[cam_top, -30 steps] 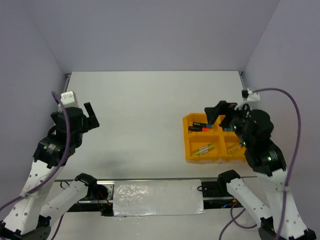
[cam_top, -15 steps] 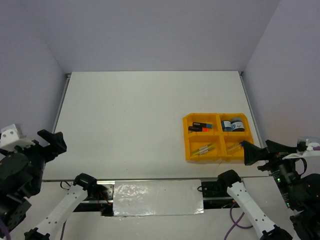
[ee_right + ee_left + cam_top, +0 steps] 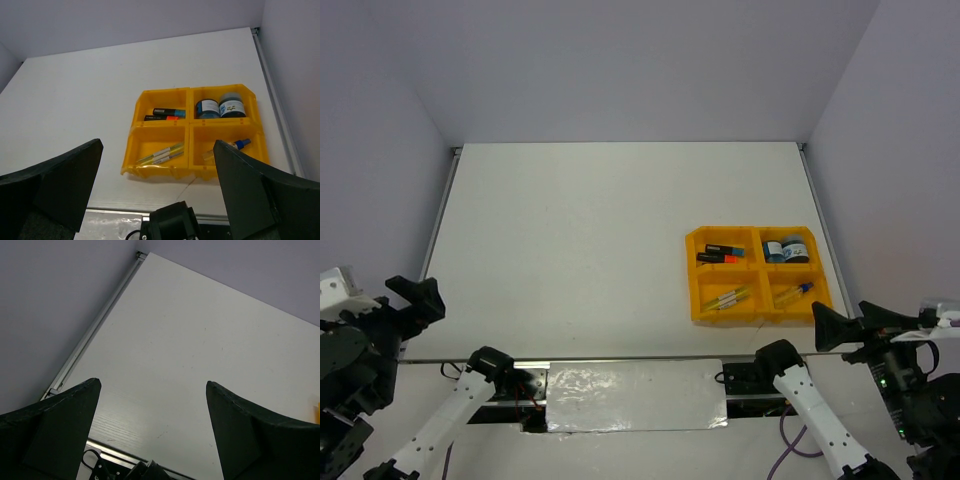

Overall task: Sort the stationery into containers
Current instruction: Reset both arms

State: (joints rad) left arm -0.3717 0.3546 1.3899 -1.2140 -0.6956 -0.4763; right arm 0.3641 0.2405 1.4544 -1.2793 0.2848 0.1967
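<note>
White table (image 3: 75, 110), yellow tray (image 3: 190, 125): highlighters (image 3: 167, 113), pots (image 3: 219, 108), pens (image 3: 161, 154), bottle (image 3: 235, 145)

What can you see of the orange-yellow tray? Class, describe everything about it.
The tray looks like moulded plastic, one piece split two-by-two into four rectangular compartments. It lies flat on the white table, toward the right side, touching only the table and its contents. Highlighters, pots, pens and a bottle fill one compartment each.

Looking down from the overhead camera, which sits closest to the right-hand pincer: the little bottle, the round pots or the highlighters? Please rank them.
1. Blue-capped bottle, near right compartment of the tray, just ahead of the right pincer.
2. Round pots, far right compartment.
3. Highlighters, far left compartment.
</note>
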